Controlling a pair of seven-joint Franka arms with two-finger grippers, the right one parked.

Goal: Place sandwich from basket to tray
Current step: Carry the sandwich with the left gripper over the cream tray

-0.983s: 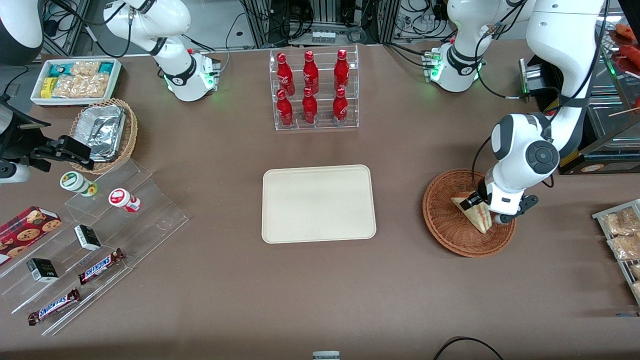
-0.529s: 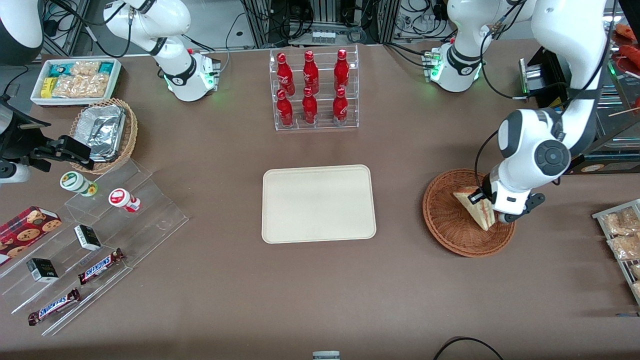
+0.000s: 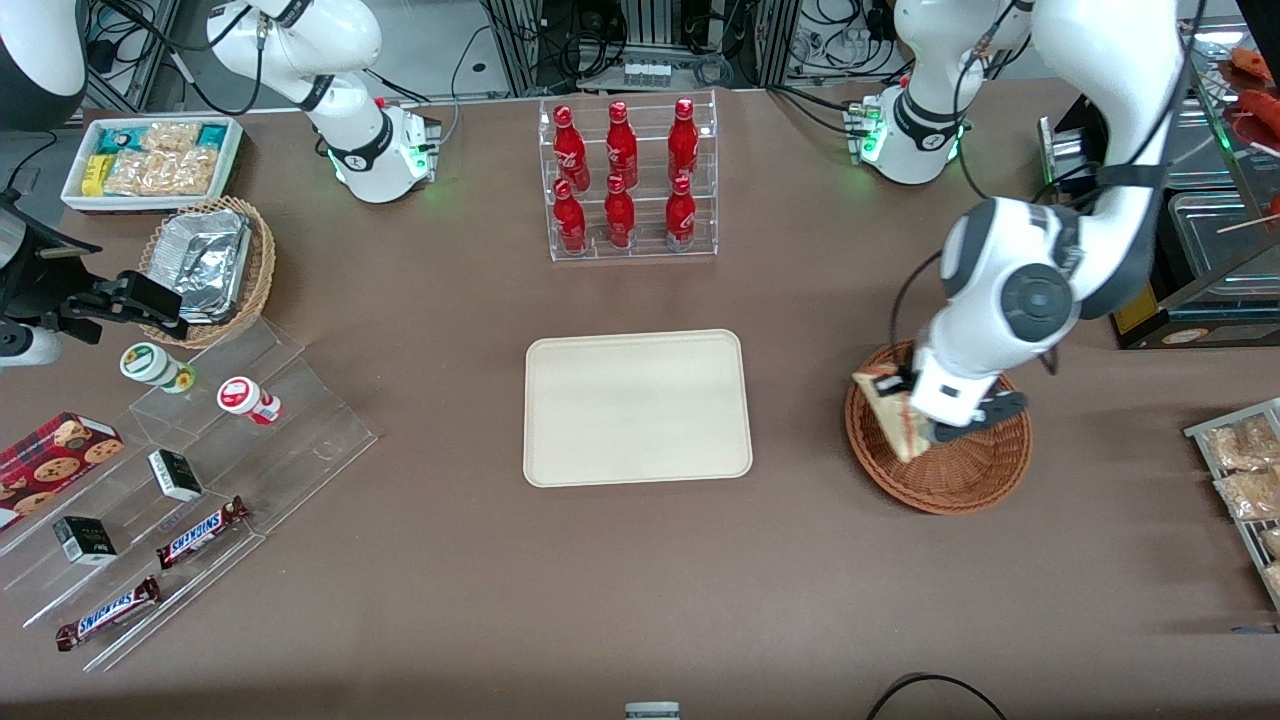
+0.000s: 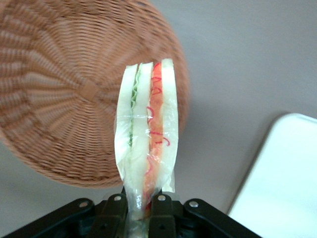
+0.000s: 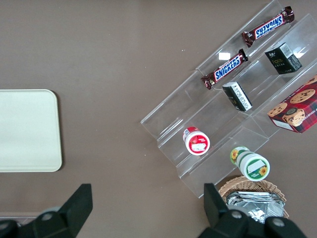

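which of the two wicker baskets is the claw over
The reddish-brown basket, empty, at the working arm's end; the claw holds the sandwich above its rim.

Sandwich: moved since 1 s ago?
Yes. Held shut in the gripper, the sandwich has shifted from the basket's middle to its rim on the tray side, lifted clear.

The only clear wording is "SNICKERS" — it stands on two chocolate bars (image 3: 202,531) (image 3: 107,613) lying on the clear stepped stand (image 3: 200,480) toward the parked arm's end of the surface, and reads again on both in the right wrist view (image 5: 268,26) (image 5: 224,68). The red bottles (image 3: 620,175) carry white script — too small to read. The small dark boxes (image 3: 175,474), the two round lids (image 3: 240,396) and the cookie box (image 3: 50,455) show print that cannot be made out.
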